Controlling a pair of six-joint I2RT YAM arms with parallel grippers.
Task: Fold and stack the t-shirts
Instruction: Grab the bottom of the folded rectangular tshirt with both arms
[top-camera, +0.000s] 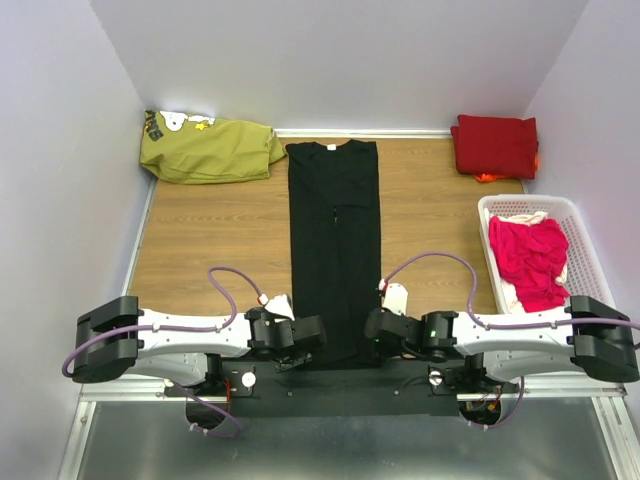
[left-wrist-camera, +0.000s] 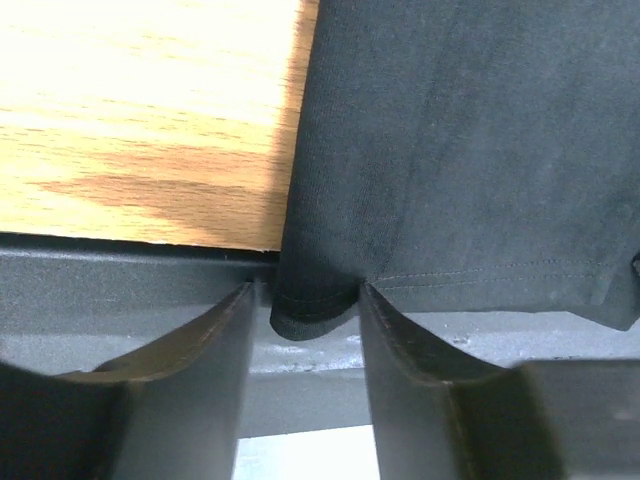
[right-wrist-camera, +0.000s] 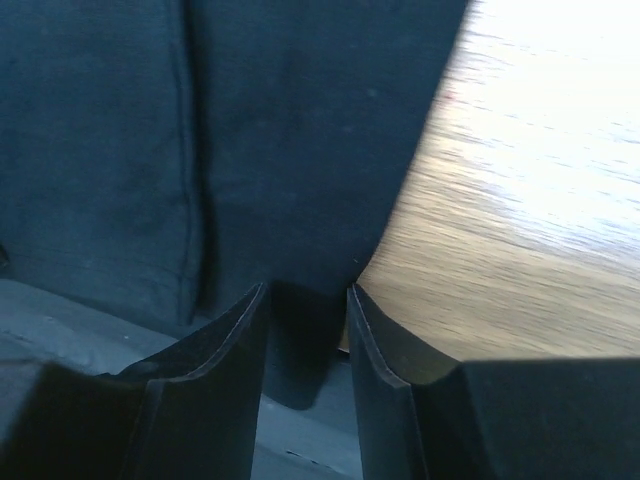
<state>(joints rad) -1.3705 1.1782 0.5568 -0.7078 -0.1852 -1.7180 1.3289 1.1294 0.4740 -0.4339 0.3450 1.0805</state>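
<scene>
Top external view showed the black t-shirt (top-camera: 335, 250) lying as 1 long strip on the counter (top-camera: 210, 230), hem at the near edge. The left tool (left-wrist-camera: 306, 287) and right tool (right-wrist-camera: 306, 288) each straddled a hem corner, probably to fold it upward; whether they gripped already, I could not tell.

The table (top-camera: 200, 230) is taken from above and behind the arm bases, looking down and forward to the back wall, far enough off for the whole top to be framed. The left wrist view is shot close and low past the left gripper (left-wrist-camera: 306, 288), toward the near left corner of the black shirt (left-wrist-camera: 450, 150) and the table's near edge. The right wrist view is taken just as close past the right gripper (right-wrist-camera: 306, 288), at the shirt's near right edge. The shirt's near end is shared by all three views.
</scene>
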